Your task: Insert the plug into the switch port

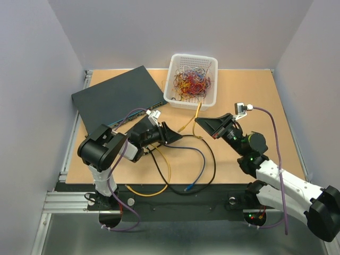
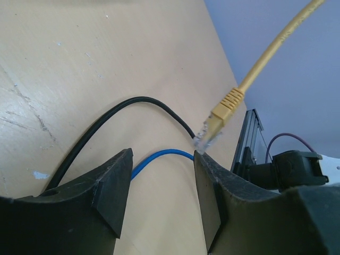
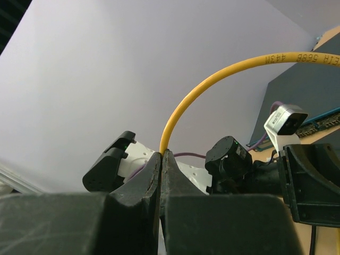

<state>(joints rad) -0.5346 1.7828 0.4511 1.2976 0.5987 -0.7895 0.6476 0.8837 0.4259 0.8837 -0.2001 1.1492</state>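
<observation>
At far left a large dark blue-grey flat box (image 1: 117, 98) lies angled on the tan wooden surface (image 1: 249, 95), out of the way; the small switch ports can be made out along its edge. The left black two-finger end effector (image 2: 163, 156) is released, fingers spread as if to receive the yellow plug with a clear tip (image 2: 215, 125), which hangs just off one fingertip. Rightward, the right end effector (image 3: 162, 153) is clenched on the yellow cable (image 3: 212, 79), apparently presenting it for handover; the jacket print reads roughly "568B 443M".
</observation>
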